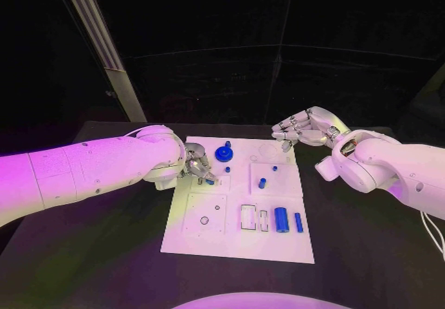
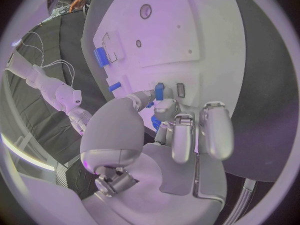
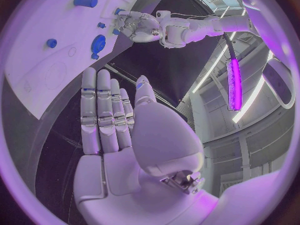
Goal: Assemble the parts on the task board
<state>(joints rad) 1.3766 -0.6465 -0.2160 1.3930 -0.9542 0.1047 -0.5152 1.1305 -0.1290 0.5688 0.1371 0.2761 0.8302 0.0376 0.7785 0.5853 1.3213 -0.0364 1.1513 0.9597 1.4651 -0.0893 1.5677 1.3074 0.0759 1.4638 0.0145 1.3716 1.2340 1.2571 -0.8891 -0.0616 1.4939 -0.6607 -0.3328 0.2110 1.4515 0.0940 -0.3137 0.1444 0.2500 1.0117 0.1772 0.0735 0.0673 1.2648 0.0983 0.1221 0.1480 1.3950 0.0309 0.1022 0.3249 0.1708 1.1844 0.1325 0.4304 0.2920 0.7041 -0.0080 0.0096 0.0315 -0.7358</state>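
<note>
Two hands work at the task board (image 1: pixel 236 248) on the black counter (image 1: pixel 371 257): the left hand (image 1: pixel 195 165) pinches a small blue part (image 2: pixel 159 91) at the board's left edge. Right hand (image 1: pixel 302 129) hovers beyond the far right corner, empty, fingers loosely apart.

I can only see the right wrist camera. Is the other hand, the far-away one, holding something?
Observer: Yes. The left wrist view shows the left hand pinching a small blue peg between its thumb and a finger, over the task board.
Operator: Are there blue pieces I can't see?
Observer: Two. In the head view a thin blue bar lies beside the thick blue cylinder, at the board's near end.
Operator: Where is my hand over the board?
Observer: The head view shows the right hand hovering by the board's far right corner, holding nothing.
</note>
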